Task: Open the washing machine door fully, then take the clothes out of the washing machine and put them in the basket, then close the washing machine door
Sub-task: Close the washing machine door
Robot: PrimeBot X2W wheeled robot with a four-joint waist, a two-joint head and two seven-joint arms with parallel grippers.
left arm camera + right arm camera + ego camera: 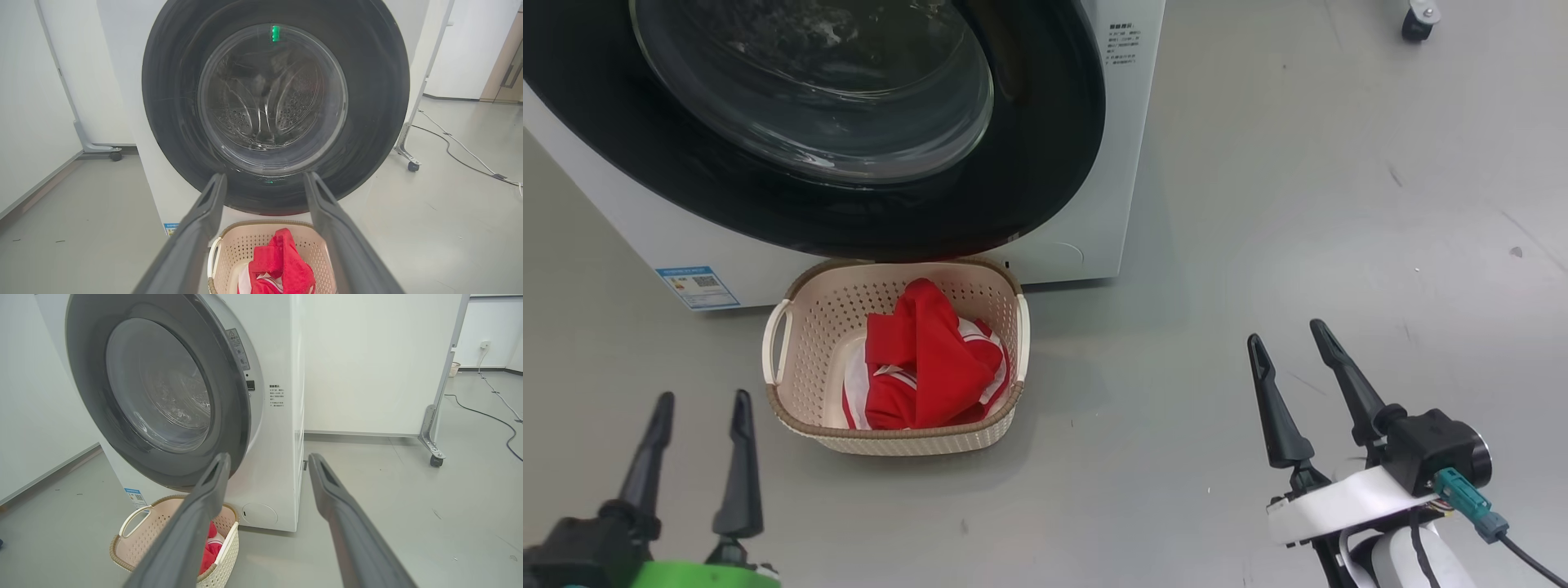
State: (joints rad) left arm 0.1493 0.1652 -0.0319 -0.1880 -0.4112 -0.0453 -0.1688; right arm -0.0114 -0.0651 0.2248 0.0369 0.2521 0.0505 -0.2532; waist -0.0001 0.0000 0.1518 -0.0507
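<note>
The red clothes [923, 367] lie heaped in the cream basket [810, 327]. The basket stands on the floor [1258, 204] right against the washing machine [1131, 163], below the lower edge of its round door [1037, 163]. The door sits across the port; whether it is latched I cannot tell. The left pincer [704, 397] and the right pincer [1285, 331] hover on either side of the basket, spread wide and holding nothing.
</note>
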